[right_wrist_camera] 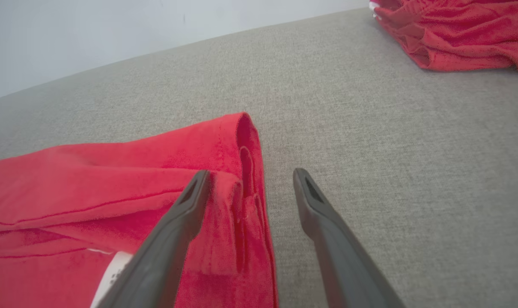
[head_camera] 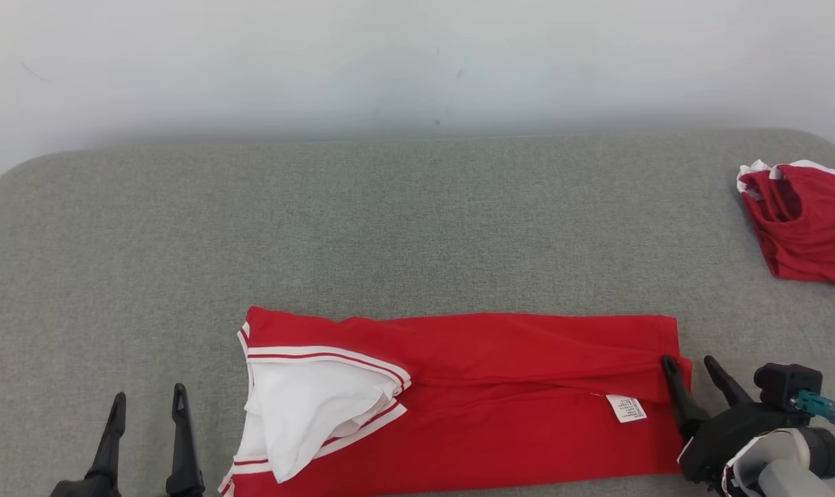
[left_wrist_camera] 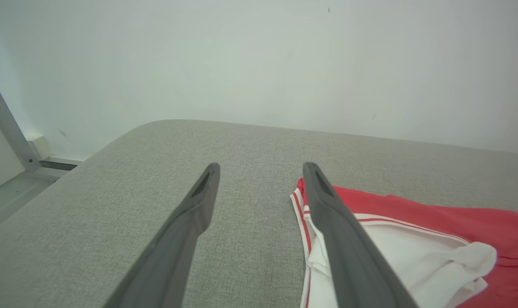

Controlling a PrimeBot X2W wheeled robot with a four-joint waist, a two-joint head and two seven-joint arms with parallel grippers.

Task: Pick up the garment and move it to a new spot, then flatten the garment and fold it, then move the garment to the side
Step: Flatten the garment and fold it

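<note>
Left gripper [head_camera: 148, 397]: fingers spread apart above grey padded surface [head_camera: 417, 228]. Red garment [head_camera: 500, 393] just to its right, white-trimmed end nearest. Garment folded into long band, lying flat between both grippers. Right gripper [head_camera: 688, 362]: fingers apart, straddling garment's hem edge, contact unclear. Second red garment [head_camera: 811, 235] crumpled, well beyond right gripper.

Lighting was soft, even and pretty bright, no harsh glare anywhere. Only faint shadows sat under the garment [head_camera: 500, 407] edges and where the grey table [head_camera: 390, 221] met the wall [head_camera: 390, 62]. Head view looked sharp. The wide-angle wrist views stretched the left gripper [left_wrist_camera: 261, 166], slightly soft up close.
</note>
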